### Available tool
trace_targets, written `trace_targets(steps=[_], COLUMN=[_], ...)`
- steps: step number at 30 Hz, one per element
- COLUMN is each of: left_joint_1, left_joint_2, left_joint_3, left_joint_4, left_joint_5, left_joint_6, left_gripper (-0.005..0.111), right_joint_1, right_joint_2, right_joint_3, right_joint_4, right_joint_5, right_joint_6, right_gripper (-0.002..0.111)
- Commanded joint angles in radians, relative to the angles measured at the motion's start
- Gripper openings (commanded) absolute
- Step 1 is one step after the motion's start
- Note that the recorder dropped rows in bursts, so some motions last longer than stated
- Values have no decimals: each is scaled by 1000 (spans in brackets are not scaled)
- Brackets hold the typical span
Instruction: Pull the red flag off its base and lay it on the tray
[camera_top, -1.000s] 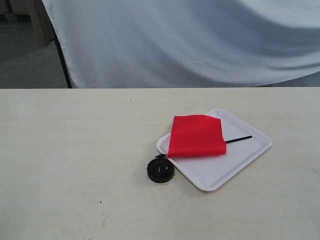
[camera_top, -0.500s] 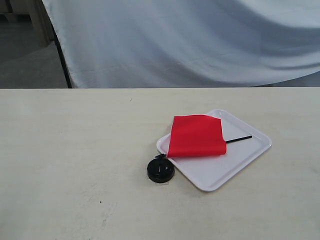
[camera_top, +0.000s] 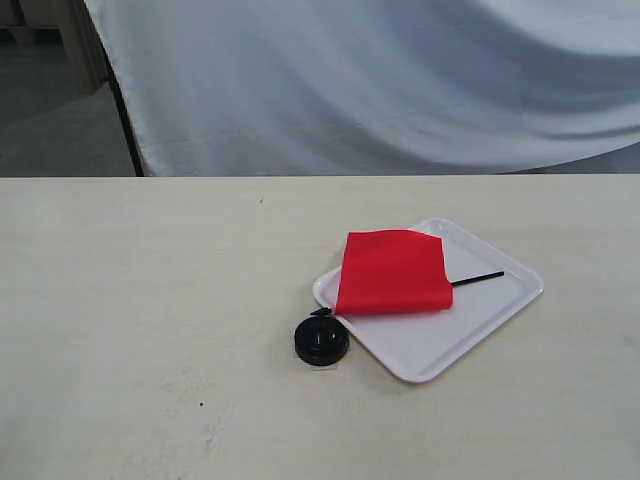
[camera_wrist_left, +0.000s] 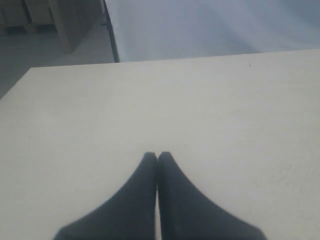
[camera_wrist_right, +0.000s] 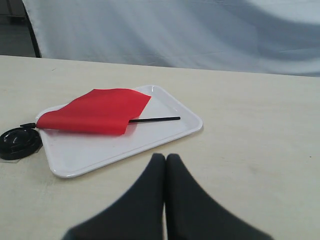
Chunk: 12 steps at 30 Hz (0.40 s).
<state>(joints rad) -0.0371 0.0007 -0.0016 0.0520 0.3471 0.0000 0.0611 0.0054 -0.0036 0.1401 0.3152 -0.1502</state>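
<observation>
The red flag (camera_top: 392, 272) lies flat on the white tray (camera_top: 470, 330), its thin black pole sticking out across the tray. The right wrist view shows the same red flag (camera_wrist_right: 95, 111) resting on the tray (camera_wrist_right: 105, 150). The round black base (camera_top: 321, 341) sits on the table just off the tray's near-left corner, and the base (camera_wrist_right: 19, 142) stands apart from the cloth. My right gripper (camera_wrist_right: 165, 157) is shut and empty, short of the tray's edge. My left gripper (camera_wrist_left: 157, 155) is shut and empty over bare table. Neither gripper shows in the exterior view.
A pale wooden table (camera_top: 150, 300) carries everything. A white cloth backdrop (camera_top: 380, 90) hangs behind its far edge, with a dark stand leg (camera_top: 125, 110) at the left.
</observation>
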Motion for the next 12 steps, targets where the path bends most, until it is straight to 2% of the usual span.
trace_targets(steps=[1, 12], left_joint_1=[2, 2], left_joint_2=[-1, -1], left_joint_3=[2, 2], left_joint_4=[-4, -4], left_joint_5=[-4, -4], left_joint_6=[0, 0], left_gripper=[0, 0], right_joint_1=[2, 2], right_joint_2=[-5, -5], right_joint_3=[4, 4], right_joint_4=[-10, -10], right_joint_5=[-1, 0], right_joint_6=[-4, 8], right_gripper=[-1, -1])
